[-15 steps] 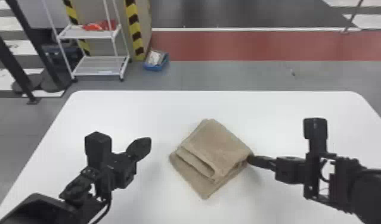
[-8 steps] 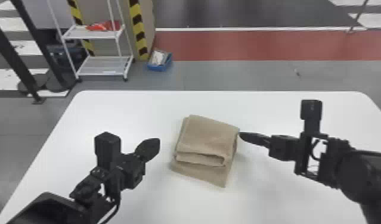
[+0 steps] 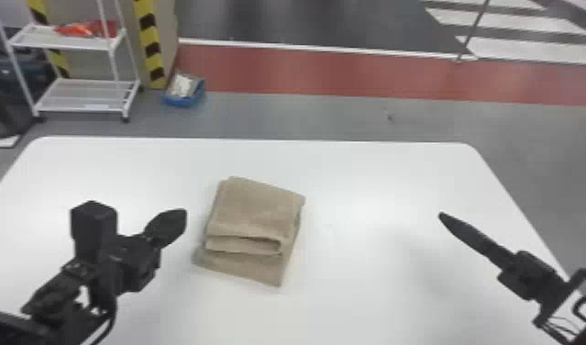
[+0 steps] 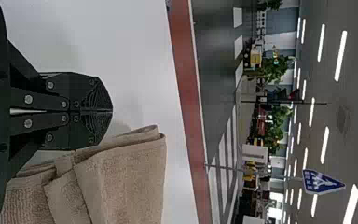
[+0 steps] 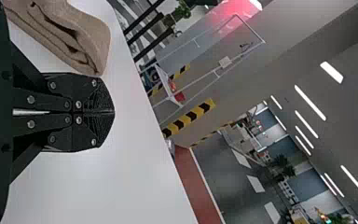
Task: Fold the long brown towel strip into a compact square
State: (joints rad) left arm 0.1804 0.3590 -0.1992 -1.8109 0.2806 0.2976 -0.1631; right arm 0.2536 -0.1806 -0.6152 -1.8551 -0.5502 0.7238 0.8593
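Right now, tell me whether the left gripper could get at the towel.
Probably yes: the left gripper sits beside the towel, and nothing visible stands between them. Its fingers are shut, though, so they would likely need opening first.

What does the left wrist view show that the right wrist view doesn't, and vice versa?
Left wrist view: the left gripper, shut, and a blue sign.
Right wrist view: the right gripper, shut, a white rack and yellow-and-black stripes.
Both: the folded brown towel, white table and red floor strip.
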